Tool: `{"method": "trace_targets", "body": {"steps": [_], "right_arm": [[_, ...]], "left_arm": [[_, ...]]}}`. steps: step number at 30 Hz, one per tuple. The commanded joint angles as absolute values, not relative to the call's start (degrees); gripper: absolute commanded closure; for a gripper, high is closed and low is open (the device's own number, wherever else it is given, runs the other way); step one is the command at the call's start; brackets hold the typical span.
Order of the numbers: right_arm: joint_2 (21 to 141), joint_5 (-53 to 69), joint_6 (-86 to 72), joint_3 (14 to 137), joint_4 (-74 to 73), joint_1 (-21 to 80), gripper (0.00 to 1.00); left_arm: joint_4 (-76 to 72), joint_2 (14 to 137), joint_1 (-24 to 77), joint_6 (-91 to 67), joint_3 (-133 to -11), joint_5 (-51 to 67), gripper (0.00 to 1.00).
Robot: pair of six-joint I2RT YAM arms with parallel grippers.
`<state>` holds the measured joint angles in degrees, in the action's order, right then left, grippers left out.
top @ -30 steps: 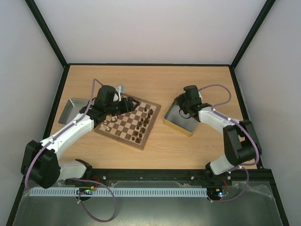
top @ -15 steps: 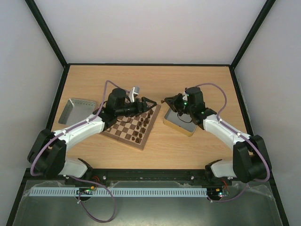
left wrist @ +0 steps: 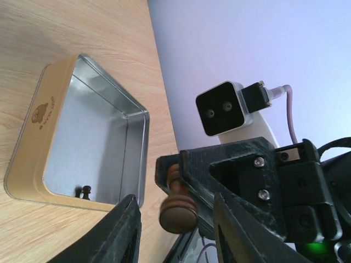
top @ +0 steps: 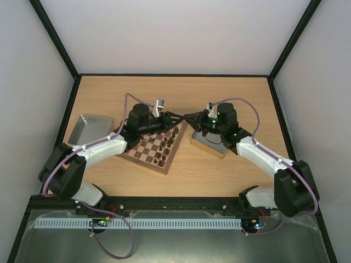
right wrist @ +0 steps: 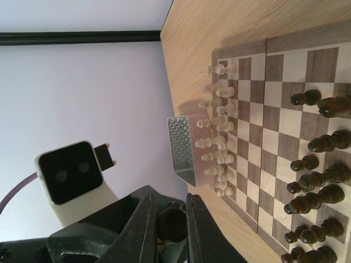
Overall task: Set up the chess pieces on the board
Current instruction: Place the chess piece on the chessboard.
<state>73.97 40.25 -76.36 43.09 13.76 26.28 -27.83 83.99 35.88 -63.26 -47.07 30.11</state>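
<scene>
Right wrist: dark piece (right wrist: 173, 224) end-on, indistinct

Counts, quick.
- Board (top: 147, 150): one.
- Metal tin (left wrist: 33, 131): one.
- Grey tray (top: 88, 129): one.
- My grippers: two, left gripper (left wrist: 175, 241) and right gripper (right wrist: 167, 230).
- Wrist cameras: two, right wrist camera (left wrist: 222, 107) and left wrist camera (right wrist: 70, 178).
- Raised dark piece (left wrist: 176, 204) between my fingers: one.
- Dark pieces in the tin (left wrist: 82, 192): looks like two, but they're tiny and I'm not sure.
- Pale pieces (right wrist: 216, 137) on the board: two rows, overlapping, so no exact count.
- Dark pieces on the board (right wrist: 318, 181): two rows, some cut off.
</scene>
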Motion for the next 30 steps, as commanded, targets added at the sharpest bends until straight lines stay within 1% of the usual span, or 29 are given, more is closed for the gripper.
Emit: {"method": "trace_targets", "body": {"steps": [1, 3, 7, 9, 11, 13, 14, 16, 22, 24, 28, 30], "right_arm": [[72.42, 42.75, -77.61, 42.45, 16.54, 26.64, 0.96], [72.49, 43.09, -77.69, 42.33, 16.76, 26.63, 0.96], [72.59, 43.05, -77.12, 42.19, 16.49, 26.63, 0.95], [72.73, 43.13, -75.84, 42.36, 16.01, 26.63, 0.91], [72.77, 43.26, -73.62, 43.08, 14.63, 26.63, 0.82], [72.41, 45.07, -72.06, 43.45, 14.99, 26.63, 0.69], [71.85, 45.83, -72.18, 42.94, 16.83, 26.63, 0.64], [69.22, 46.18, -72.54, 41.42, 20.26, 26.67, 0.58], [64.61, 50.9, -71.87, 39.11, 29.13, 26.63, 0.59], [63.99, 53.03, -70.99, 39.5, 29.55, 26.63, 0.57], [62.0, 56.13, -67.57, 40.77, 27.68, 26.63, 0.52], [60.65, 57.02, -66.58, 41.04, 27.85, 26.63, 0.51]], "left_arm": [[-31.28, 85.28, 35.95, -63.22, -46.94, 29.95, 0.65], [-31.42, 85.42, 35.95, -62.88, -47.0, 30.01, 0.69], [-31.4, 85.12, 35.95, -62.45, -46.94, 30.06, 0.82], [-31.1, 84.85, 35.96, -61.96, -46.98, 30.05, 0.88], [-30.89, 84.46, 35.99, -61.58, -46.88, 30.38, 0.92], [-30.67, 83.86, 35.95, -61.01, -46.78, 31.16, 0.93], [-30.29, 83.33, 35.95, -60.49, -46.77, 31.46, 0.94], [-29.74, 82.19, 35.95, -59.4, -46.84, 32.49, 0.95], [-30.78, 78.8, 35.87, -57.04, -47.34, 38.54, 0.96], [-31.55, 77.54, 35.78, -56.19, -47.54, 40.96, 0.96], [-33.26, 74.48, 35.73, -55.15, -47.55, 43.67, 0.97], [-34.23, 73.42, 35.73, -54.75, -47.69, 45.42, 0.97]]}}
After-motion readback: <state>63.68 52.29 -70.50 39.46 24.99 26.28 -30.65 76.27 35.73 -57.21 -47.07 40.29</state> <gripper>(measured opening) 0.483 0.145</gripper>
